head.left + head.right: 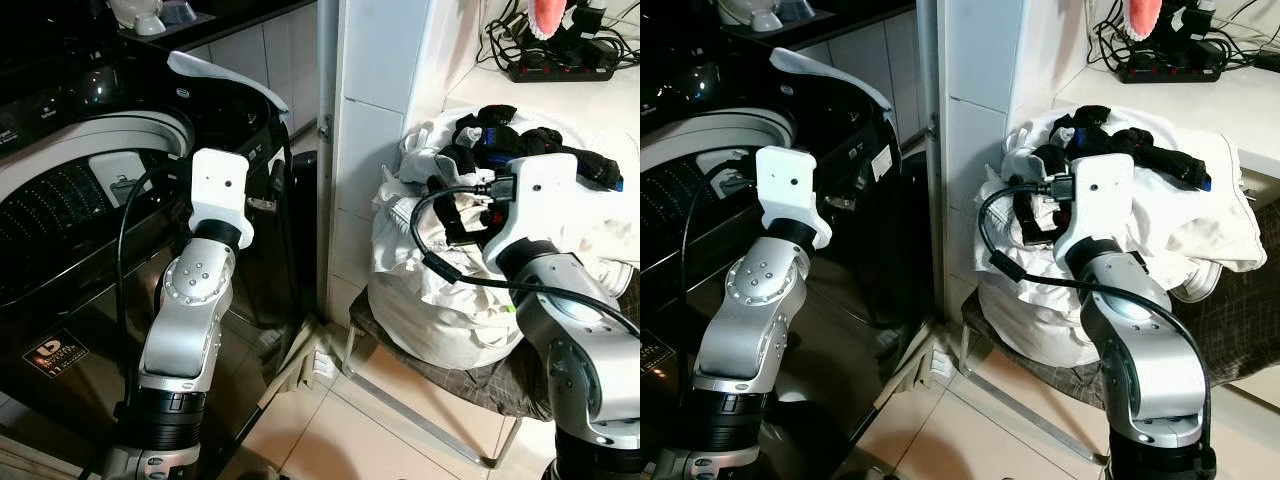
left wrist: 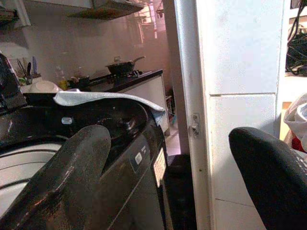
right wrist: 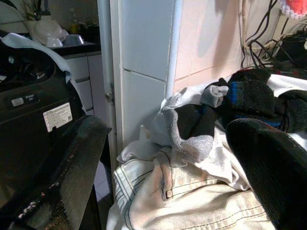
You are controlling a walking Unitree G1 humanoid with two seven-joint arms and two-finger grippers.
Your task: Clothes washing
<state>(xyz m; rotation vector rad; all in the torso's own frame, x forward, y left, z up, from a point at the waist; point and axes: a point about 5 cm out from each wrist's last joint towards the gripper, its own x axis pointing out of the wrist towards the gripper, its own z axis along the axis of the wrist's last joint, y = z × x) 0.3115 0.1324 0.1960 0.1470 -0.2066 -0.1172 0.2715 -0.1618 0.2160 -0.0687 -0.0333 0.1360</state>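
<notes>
Reaching toward a heap of laundry [image 1: 470, 290] piled in a white bag on a low stool [image 1: 470, 385] at the right, the robot's right gripper [image 3: 168, 158] hovers with its two black fingers spread wide and nothing between them. Dark socks [image 3: 249, 96] and a grey-toed sock [image 3: 192, 127] lie on top of pale garments just beyond the fingertips, near but not yet touched. At the left, the top-loading washing machine [image 1: 90, 200] stands open, its lid [image 1: 235, 85] raised at the far side, apparently ready to receive clothes. The left gripper [image 2: 163, 182] is held up beside the machine's right edge, fingers also apart and empty, seemingly waiting. A tiled pillar [image 1: 375, 120] separates washer and pile. Judging by this, loading has barely begun; the next move looks like a grasp into the heap.
</notes>
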